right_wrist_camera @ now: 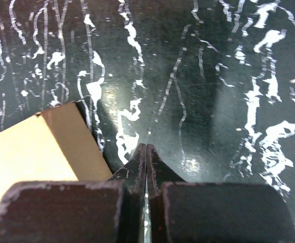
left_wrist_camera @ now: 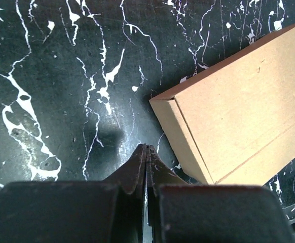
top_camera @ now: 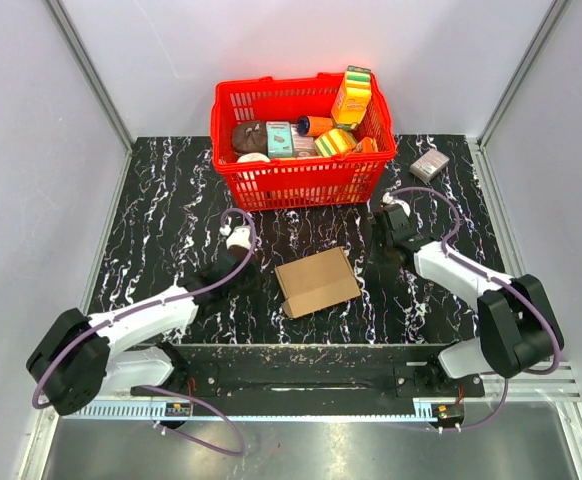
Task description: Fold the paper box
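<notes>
Paper box (top_camera: pixel 317 281), smooth brown cardboard, lies flat; left gripper (left_wrist_camera: pixel 146 148) and right gripper (right_wrist_camera: pixel 146 148) closed, empty.

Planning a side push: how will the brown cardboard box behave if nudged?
The paper box lies low and flat, so it should slide, not tip. Thin kraft board suggests it is light and may dent. The glossy table probably lets it skid or spin.
</notes>
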`<state>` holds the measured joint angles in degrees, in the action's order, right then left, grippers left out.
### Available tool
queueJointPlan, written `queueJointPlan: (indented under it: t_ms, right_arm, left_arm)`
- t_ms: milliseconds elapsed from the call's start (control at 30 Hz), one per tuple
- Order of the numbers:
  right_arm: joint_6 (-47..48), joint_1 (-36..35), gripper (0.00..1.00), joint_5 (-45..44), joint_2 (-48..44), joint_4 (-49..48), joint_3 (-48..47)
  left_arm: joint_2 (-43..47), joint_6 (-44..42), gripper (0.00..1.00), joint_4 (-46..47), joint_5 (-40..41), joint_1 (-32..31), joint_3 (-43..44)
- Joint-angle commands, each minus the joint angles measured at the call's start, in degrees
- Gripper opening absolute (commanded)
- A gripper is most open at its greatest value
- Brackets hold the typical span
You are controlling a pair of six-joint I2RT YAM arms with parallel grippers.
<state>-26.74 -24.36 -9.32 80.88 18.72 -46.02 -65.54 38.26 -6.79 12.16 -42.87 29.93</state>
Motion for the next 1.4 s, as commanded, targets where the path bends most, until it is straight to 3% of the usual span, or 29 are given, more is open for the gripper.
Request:
queueJointPlan:
  t_ms: [0,300,767,1033,1133,1167,1333,1367]
  right_arm:
    - [4.50,0.19,0.00,9.20,2.43,-6.14,-0.39]
    - [4.68,0.19,0.00,15.82,3.76,-11.95,1.90]
    - [0.29,-0.07,0.00,21.27,-0.02,-13.36,6.73]
    - [-2.52,-1.39,0.00,19.26,-4.50,-10.90,9.63]
    - [-3.58,-1.39,0.07,14.61,-6.52,-8.71,10.07]
    - [-3.67,-1.48,0.15,11.64,-7.66,-7.83,10.07]
    - [-6.12,-1.39,0.33,6.34,-14.16,-5.19,12.52]
    - [-6.04,-1.39,0.36,6.94,-16.96,-5.19,12.97]
  left_arm:
    - [-2.66,1.64,0.00,6.60,-2.41,0.24,0.13]
    - [-14.25,-1.17,0.00,14.25,-6.45,0.25,3.81]
    - [-20.24,-6.52,0.00,15.05,-7.24,1.48,8.82]
    - [-23.84,-10.39,0.00,14.17,-8.12,2.18,12.78]
    - [-23.94,-10.49,0.00,12.33,-5.94,2.44,13.22]
    - [-22.98,-10.05,0.01,11.89,-4.88,2.53,12.61]
    - [-16.83,-7.15,0.26,10.74,-0.13,2.79,8.92]
    - [-14.47,-6.89,0.36,10.57,0.23,2.71,7.78]
